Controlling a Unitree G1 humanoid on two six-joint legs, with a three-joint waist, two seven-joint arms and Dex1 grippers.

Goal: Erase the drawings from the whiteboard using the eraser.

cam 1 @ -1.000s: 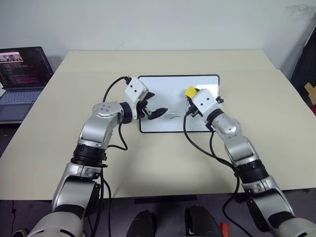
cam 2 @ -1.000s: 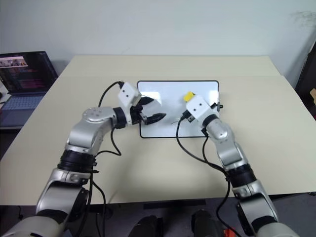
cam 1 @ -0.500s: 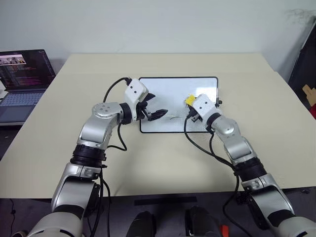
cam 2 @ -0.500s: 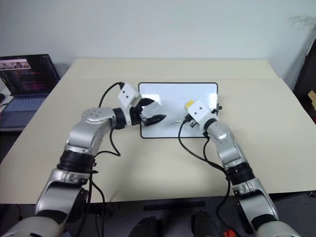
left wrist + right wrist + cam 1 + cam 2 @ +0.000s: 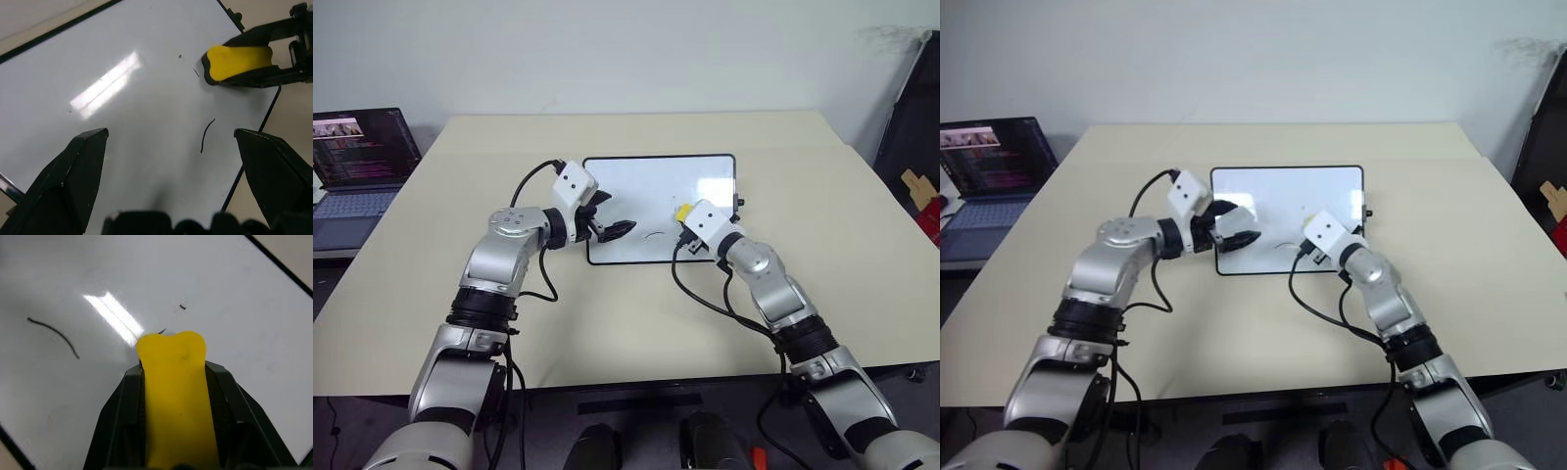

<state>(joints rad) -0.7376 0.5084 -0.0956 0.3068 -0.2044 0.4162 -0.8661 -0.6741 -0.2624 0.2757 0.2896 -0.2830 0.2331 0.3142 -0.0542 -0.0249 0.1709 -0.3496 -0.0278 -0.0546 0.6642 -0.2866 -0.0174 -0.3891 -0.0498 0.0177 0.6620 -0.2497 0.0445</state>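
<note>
We see the right hand (image 5: pixel 171 396) clamped on the yellow eraser (image 5: pixel 175 382), held against the whiteboard (image 5: pixel 646 186) near a curved drawing (image 5: pixel 207 135). The left hand (image 5: pixel 171 142) hangs wide open and empty over the board's left part on the worktop (image 5: pixel 607 323).

- Left eye and right eye views: head stereo pair, high up, facing forward and down over the beige rectangular table (image 5: pixel 636 323). Both share the glossy white black-framed whiteboard (image 5: pixel 646 176), both silver arms, the open dark laptop (image 5: pixel 357 162) at the left edge and the pale wall behind.
- Left wrist view: close above the whiteboard (image 5: pixel 122 122), looking along the left gripper (image 5: pixel 168 139) with its two black fingers wide apart. It shares the small yellow block eraser (image 5: pixel 239 58) and a thin curved black marker stroke (image 5: pixel 207 134) with the other wrist view.
- Right wrist view: very near, looking along the right gripper (image 5: pixel 173 377), clamped on the eraser (image 5: pixel 171 382), facing the same board and stroke (image 5: pixel 54 335).
</note>
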